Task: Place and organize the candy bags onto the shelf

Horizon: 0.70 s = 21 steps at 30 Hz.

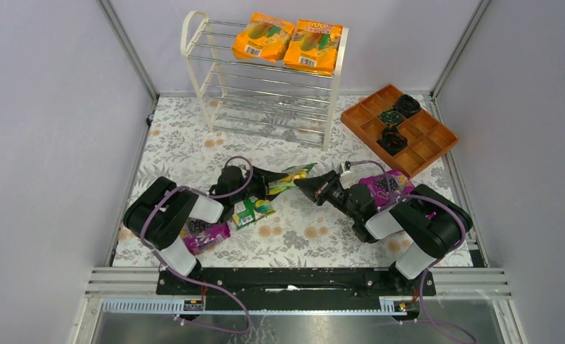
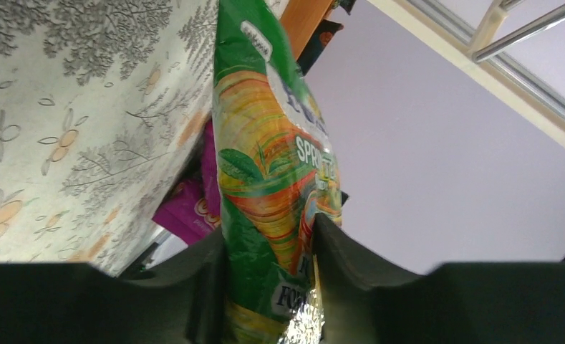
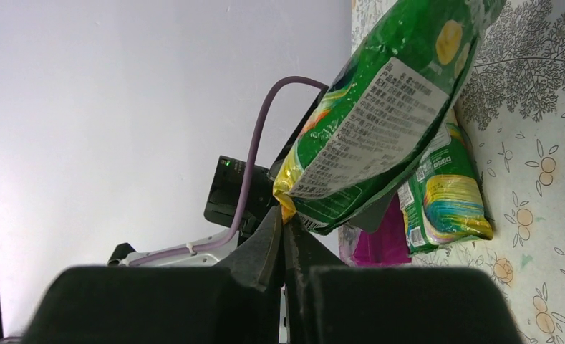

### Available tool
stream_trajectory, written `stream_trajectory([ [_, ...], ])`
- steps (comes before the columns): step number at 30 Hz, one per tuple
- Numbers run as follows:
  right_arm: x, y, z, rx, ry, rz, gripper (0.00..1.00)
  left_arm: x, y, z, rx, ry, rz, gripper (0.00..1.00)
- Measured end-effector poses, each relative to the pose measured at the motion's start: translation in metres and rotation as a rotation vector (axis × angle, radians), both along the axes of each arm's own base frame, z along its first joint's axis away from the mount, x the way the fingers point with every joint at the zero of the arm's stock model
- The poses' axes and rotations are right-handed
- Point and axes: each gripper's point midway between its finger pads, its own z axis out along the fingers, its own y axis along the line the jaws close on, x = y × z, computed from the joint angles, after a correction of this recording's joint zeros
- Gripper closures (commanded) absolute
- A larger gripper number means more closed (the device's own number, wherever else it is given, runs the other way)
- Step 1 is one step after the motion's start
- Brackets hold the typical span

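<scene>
Left claw (image 2: 270, 240) clenched on green candy bag (image 2: 272, 165), front reads "SPR…"; right claw (image 3: 284, 228) pinches same bag's corner, back print illegible.

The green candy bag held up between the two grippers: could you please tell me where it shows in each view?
Top external: green candy bag, mid-picture.
Left wrist: centre, rising from the bottom edge.
Right wrist: upper right, printed back showing.
Shared landmark: the floral table cover.

Two glossy orange plastic candy bags (image 1: 263, 37) (image 1: 314, 45) lie flat, side by side, atop the cream-white three-tier chrome-rod shelf (image 1: 265, 75).
</scene>
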Motion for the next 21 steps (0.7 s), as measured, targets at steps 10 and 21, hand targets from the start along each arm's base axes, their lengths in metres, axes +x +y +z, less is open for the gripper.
stream_trajectory([
  [10, -0.018, -0.004, 0.006, -0.051, -0.050, 0.009, 0.40, 0.000, -0.003, 0.023, -0.085, -0.098, 0.002, 0.74],
  [21, -0.020, -0.048, 0.059, -0.490, -0.257, -0.109, 0.00, -0.002, 0.012, 0.063, -0.031, -0.401, -0.072, 0.77],
])
